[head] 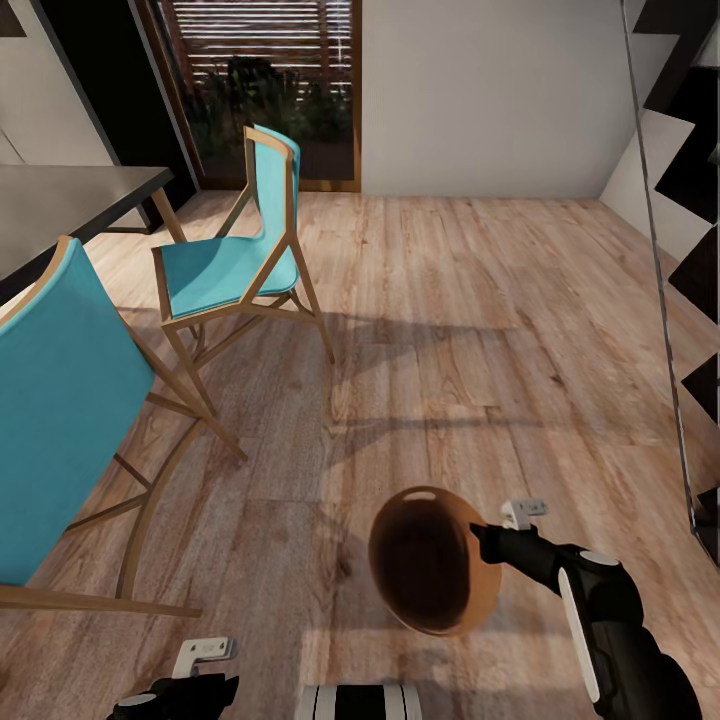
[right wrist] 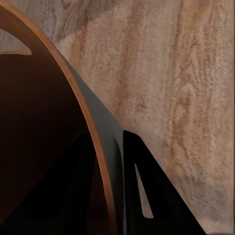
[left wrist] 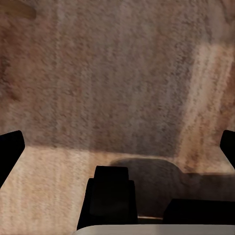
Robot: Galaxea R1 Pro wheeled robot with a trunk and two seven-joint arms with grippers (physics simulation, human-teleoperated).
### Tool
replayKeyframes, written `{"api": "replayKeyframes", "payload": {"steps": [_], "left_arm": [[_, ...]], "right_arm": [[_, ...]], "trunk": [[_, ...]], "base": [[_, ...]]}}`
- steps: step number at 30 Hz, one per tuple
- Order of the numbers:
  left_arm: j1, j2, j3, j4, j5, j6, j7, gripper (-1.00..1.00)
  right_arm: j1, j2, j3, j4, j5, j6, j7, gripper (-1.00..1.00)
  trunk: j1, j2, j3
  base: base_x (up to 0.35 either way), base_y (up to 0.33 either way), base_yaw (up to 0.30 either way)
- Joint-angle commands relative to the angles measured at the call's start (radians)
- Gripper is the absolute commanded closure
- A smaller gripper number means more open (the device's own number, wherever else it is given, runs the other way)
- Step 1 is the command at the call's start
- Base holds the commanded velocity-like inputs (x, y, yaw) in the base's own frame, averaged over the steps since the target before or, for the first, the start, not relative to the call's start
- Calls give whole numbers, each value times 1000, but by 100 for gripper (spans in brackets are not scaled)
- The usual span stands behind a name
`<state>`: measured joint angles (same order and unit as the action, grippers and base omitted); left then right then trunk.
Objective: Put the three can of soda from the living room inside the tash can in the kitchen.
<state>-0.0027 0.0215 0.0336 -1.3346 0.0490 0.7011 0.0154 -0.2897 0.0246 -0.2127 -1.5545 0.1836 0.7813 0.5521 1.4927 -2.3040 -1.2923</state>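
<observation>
Clamped on the rim of the tash can [head: 432, 560], the right gripper [head: 487, 545] sits at the lower right of the head view, its black arm running off the bottom right corner. The right wrist view shows the coppery rim [right wrist: 93, 142] passing between the dark fingers [right wrist: 142, 191], one inside the bin's dark hollow and one outside against its wall. The bin is tilted, its opening turned toward the camera, with the slot handle cut-out at its top edge. It shows in front of the light wood floor [head: 480, 300], lower centre of the frame.

At the bottom left edge, the left gripper [head: 200, 685] holds nothing; the left wrist view shows its fingers [left wrist: 10, 152] spread wide apart over bare floor.

Two turquoise chairs with wooden frames stand at left: one [head: 235, 265] upper left beside a dark table [head: 70, 200], one [head: 60, 410] at the left edge. A wood-framed glass door [head: 270, 90] fills the top centre. No writing or labels are legible anywhere.
</observation>
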Motion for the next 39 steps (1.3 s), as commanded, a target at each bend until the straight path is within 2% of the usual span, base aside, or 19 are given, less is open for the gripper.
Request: {"api": "replayKeyframes", "payload": {"steps": [1,12,16,22,27,39], "left_arm": [[0,0,0,0,0,0,0,-100],[0,-2,2,0,0,0,1,-100],[0,-2,1,0,-1,0,1,-100],[0,-2,0,0,0,0,2,-100],[0,-2,0,0,0,0,1,-100],[0,0,2,-1,0,0,0,-100]], "right_arm": [[0,0,-1,2,-13,5,1,100],[7,0,-3,19,-11,7,0,100],[7,0,-22,68,-10,6,-5,100],[7,0,-31,76,-5,7,-10,100],[7,1,-31,66,39,50,-11,100],[7,2,-31,62,43,73,-11,100]], "trunk": [[0,0,0],[0,0,0],[0,0,0],[0,0,1],[0,0,8],[0,0,28]], "base": [[0,0,0],[0,0,0],[0,0,0],[0,0,-12],[0,0,-1],[0,0,0]]}}
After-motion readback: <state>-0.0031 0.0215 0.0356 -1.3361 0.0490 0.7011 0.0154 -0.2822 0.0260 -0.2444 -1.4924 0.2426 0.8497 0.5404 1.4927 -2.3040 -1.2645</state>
